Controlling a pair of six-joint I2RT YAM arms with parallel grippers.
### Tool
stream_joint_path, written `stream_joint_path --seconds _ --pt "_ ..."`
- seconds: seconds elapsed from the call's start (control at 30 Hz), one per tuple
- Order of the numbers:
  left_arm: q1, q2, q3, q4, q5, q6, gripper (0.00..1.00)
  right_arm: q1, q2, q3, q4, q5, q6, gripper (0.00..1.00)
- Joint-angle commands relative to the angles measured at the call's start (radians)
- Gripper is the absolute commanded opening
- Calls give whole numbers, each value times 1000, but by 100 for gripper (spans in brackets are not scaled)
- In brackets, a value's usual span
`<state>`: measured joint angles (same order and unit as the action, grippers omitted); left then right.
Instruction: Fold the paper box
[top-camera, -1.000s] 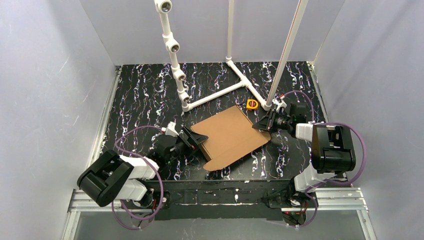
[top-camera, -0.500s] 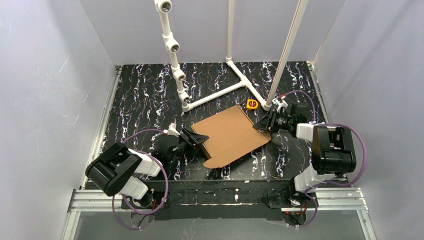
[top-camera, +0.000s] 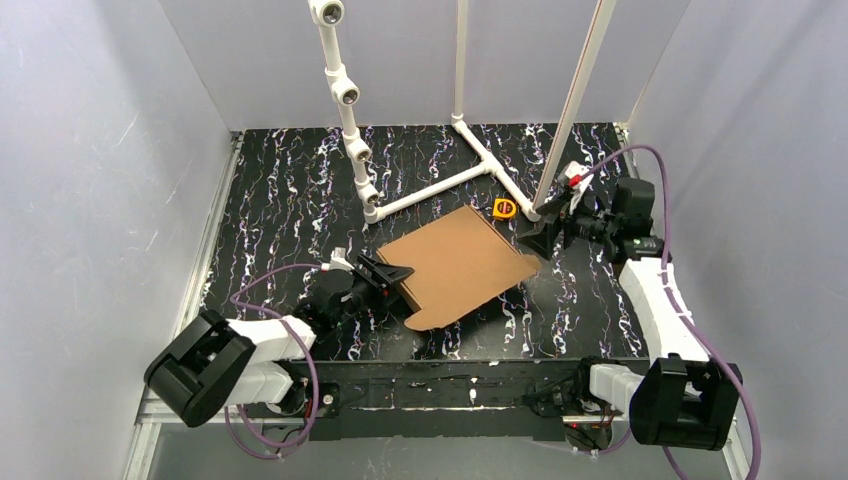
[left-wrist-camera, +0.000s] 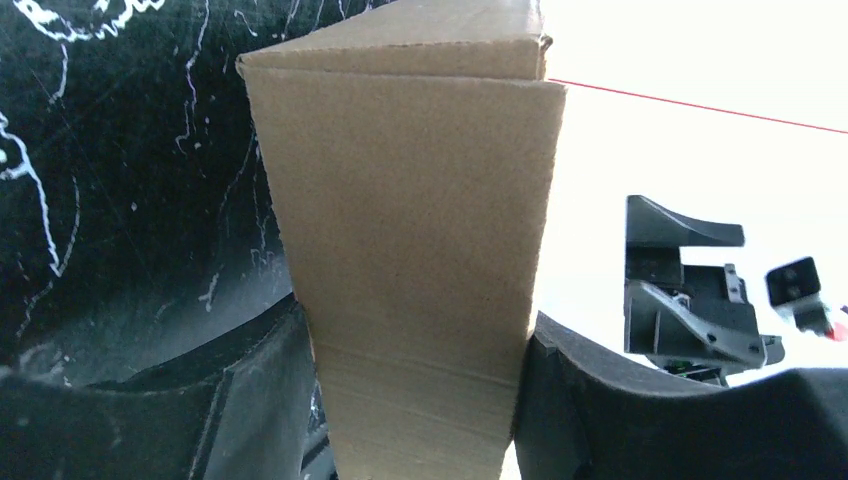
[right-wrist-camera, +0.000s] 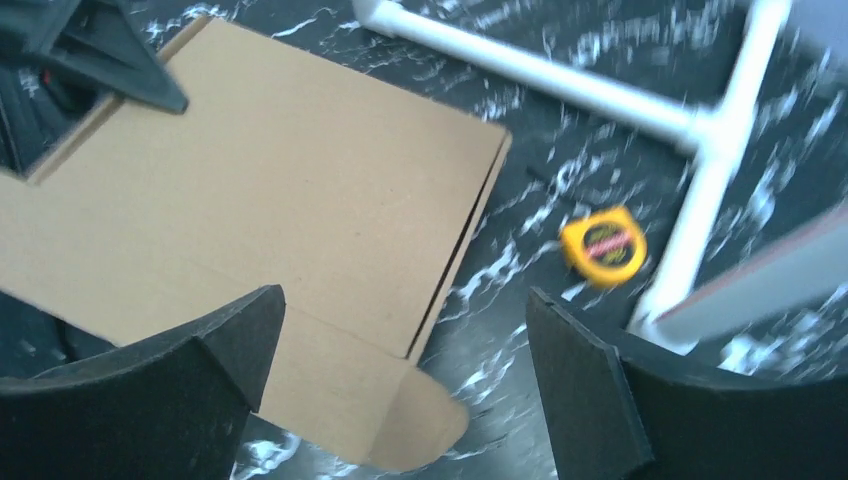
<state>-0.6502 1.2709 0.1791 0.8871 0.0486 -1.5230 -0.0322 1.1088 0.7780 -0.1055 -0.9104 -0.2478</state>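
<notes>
The paper box is a shallow brown cardboard box with side walls and a lid flap, lying mid-table on the black marbled surface. My left gripper is shut on its left edge. In the left wrist view a folded cardboard strip fills the gap between both pads of that gripper. My right gripper hangs open just off the box's right corner and holds nothing. In the right wrist view, the box and its rounded tab lie below the spread fingers of that gripper.
A small yellow tape measure lies just beyond the box's far right corner. A white PVC pipe frame runs across the back of the table, with uprights. Grey walls close in both sides.
My right gripper opened, let go of the box's right corner and drew back up to the right. My left gripper closed on the left edge, and the box shifted slightly left.
</notes>
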Motion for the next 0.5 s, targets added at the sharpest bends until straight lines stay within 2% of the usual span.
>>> stream_joint_path --seconds 0.0,0.07,0.1,0.17,0.27,0.33,0.47 --pt "-8 -111 65 -161 16 -83 24 -1 40 186 -558 -245 -877 98" --pt "-12 -152 78 -236 9 -115 24 15 71 264 -896 -261 -1290 98" --pt "-13 -174 87 -275 7 -132 24 44 81 287 -988 -257 -1408 98" --pt "-16 -205 113 -371 5 -179 25 119 88 301 -1069 -226 -1569 98" --pt "-16 -231 174 -552 23 -254 25 214 50 240 -1001 -169 -1657 98" --pt "-16 -236 216 -667 44 -291 24 239 63 237 -1015 -157 -1726 99" --pt "-16 -233 312 -916 47 -332 23 281 68 252 -963 -107 -1705 99"
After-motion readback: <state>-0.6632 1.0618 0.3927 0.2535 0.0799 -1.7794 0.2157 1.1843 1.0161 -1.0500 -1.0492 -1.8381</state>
